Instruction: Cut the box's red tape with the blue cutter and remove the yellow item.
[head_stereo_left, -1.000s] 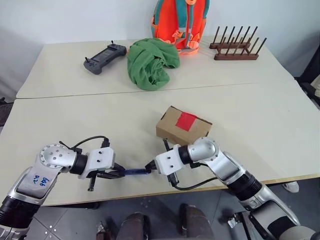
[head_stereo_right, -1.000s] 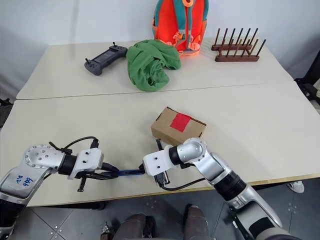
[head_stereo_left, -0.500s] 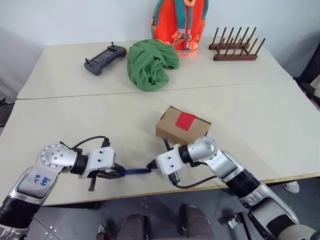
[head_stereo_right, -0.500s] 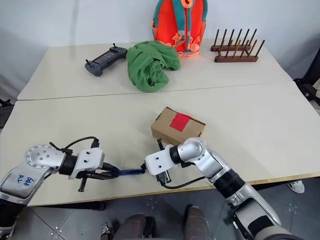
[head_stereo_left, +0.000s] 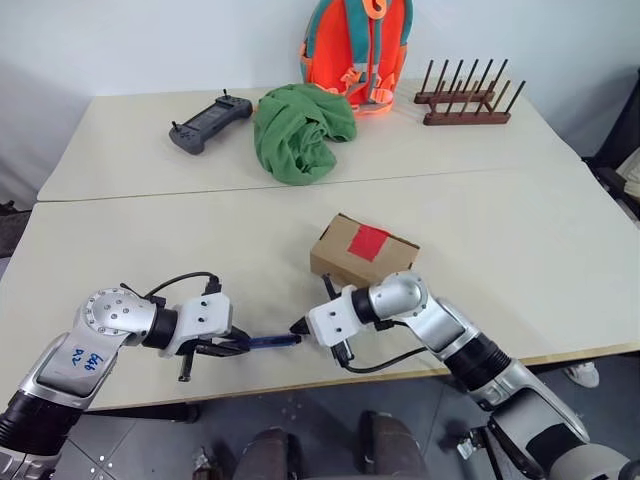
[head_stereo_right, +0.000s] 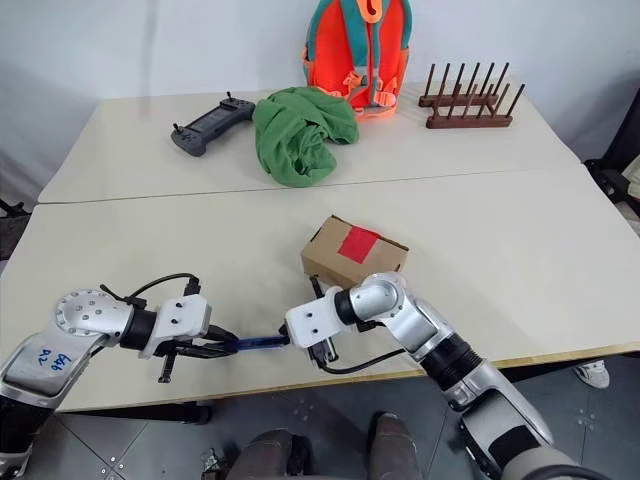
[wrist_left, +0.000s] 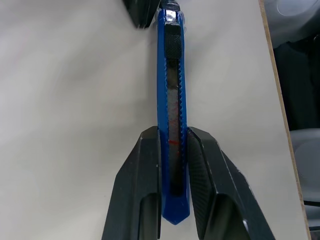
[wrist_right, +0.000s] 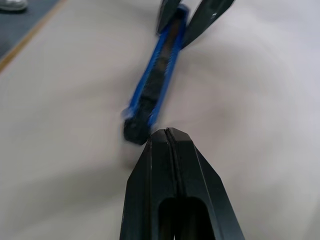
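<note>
The pale desk runs out of view at both sides. At its far edge an orange backpack is cut off at the top, beside a green cloth, a wooden peg rack and a dark controller. The box sits closed mid-desk, the red tape on its top; its contents are hidden. The left hand clamps the blue cutter near the front edge. The right hand, fingers pressed together and empty, points at the cutter's free end, which is blurred.

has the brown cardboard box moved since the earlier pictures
No. The brown cardboard box keeps its spot below the green cloth; the slight picture-wide shift is the camera's.
</note>
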